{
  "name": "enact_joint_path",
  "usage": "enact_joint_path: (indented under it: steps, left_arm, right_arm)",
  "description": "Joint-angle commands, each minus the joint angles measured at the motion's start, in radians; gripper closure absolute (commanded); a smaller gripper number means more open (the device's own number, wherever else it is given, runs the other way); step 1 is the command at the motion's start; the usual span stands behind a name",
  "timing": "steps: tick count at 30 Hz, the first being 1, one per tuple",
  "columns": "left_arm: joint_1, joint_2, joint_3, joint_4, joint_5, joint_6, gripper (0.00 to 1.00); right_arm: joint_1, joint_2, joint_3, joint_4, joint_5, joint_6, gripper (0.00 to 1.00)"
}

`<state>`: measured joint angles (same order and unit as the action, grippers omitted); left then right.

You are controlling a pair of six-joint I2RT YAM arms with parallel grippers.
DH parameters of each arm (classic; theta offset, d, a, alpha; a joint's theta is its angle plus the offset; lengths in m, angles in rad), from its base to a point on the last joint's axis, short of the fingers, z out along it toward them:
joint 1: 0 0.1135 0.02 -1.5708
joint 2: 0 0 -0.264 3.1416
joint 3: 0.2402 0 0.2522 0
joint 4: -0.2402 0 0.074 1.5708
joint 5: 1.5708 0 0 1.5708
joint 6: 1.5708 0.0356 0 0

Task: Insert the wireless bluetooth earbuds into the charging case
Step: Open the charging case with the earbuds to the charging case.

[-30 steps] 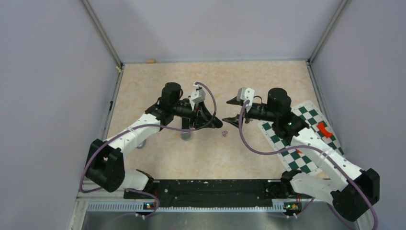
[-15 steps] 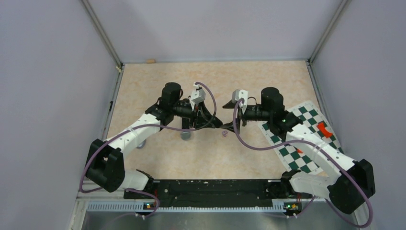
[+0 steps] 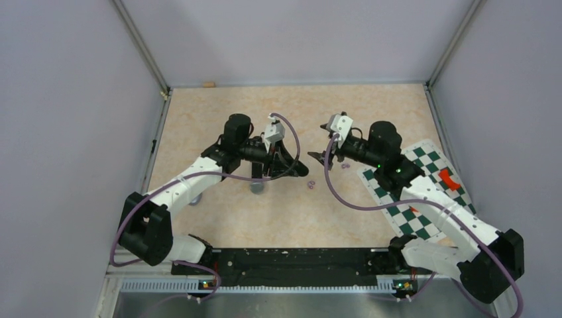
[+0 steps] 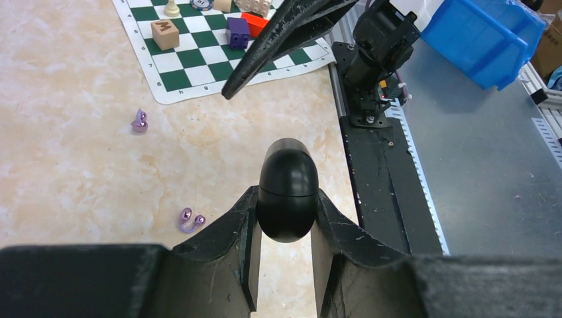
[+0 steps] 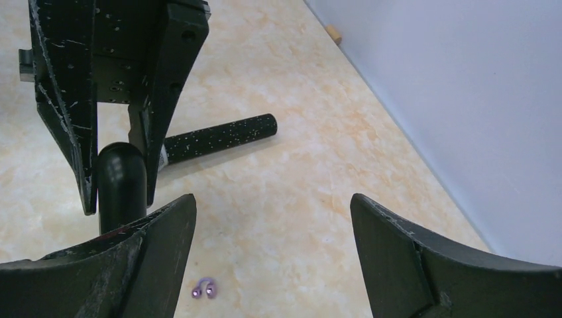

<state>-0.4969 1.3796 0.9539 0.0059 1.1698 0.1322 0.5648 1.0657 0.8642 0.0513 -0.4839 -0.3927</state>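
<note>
Your left gripper (image 4: pixel 285 211) clamps a glossy black egg-shaped case (image 4: pixel 286 175); right gripper (image 5: pixel 272 202) spread wide, empty, near a small purple curled earbud (image 5: pixel 205 289).

The left arm (image 3: pixel 189 177) and right arm (image 3: pixel 441 207) both pair white link shells with bulky black joint housings. A purple cable (image 3: pixel 341 196) loops along each. A white camera mount (image 3: pixel 274 131) sits at each wrist, near the frame's centre. The left gripper (image 4: pixel 285 197) and right gripper (image 5: pixel 272 199) have black, tapered fingers (image 5: pixel 156 255), scuffed with pale scratches.
</note>
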Motion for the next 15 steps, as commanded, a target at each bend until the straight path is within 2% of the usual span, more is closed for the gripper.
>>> enact_joint_path:
  steps: [1,9,11,15]
  left_arm:
    - [-0.002,-0.004,0.04,0.03,0.036,-0.003,0.98]
    - [-0.002,0.0,0.039,0.031,0.036,-0.003,0.98]
    - [-0.002,-0.001,0.039,0.03,0.036,-0.003,0.98]
    - [-0.002,-0.001,0.039,0.03,0.036,-0.002,0.98]
  right_arm:
    - [-0.009,-0.035,0.016,0.039,0.015,-0.009,0.15]
    - [-0.009,-0.026,0.038,-0.138,-0.312,-0.077,0.14]
    - [-0.005,-0.01,0.029,-0.113,-0.312,-0.061,0.14]
    - [-0.001,0.019,0.015,-0.061,-0.193,-0.035,0.14]
